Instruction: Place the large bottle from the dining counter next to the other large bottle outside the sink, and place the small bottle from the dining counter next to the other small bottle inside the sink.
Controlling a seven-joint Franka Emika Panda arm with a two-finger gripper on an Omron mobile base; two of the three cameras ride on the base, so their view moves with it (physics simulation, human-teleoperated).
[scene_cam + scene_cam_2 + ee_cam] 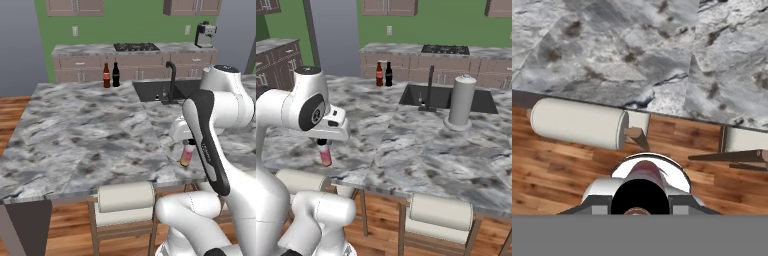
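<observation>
My gripper (189, 145) is shut on the dark cap of the small bottle (186, 157), pinkish-red with a pale top, which hangs upright over the near edge of the dining counter (85, 135). The right base view shows the gripper (323, 143) and small bottle (325, 155) too. In the hand view the bottle's dark cap (639, 197) sits between the fingers. The large bottle (106, 75) with its red label stands beside the other large bottle (116, 74), all dark, just left of the sink (155, 91). The sink's floor is hidden.
A black faucet (171, 76) curves over the sink. A grey paper-towel roll (461, 101) stands on the counter by the sink. Cushioned stools (125, 198) (441, 212) line the near edge. A stove (136, 47) and coffee machine (204, 34) sit on the back counter.
</observation>
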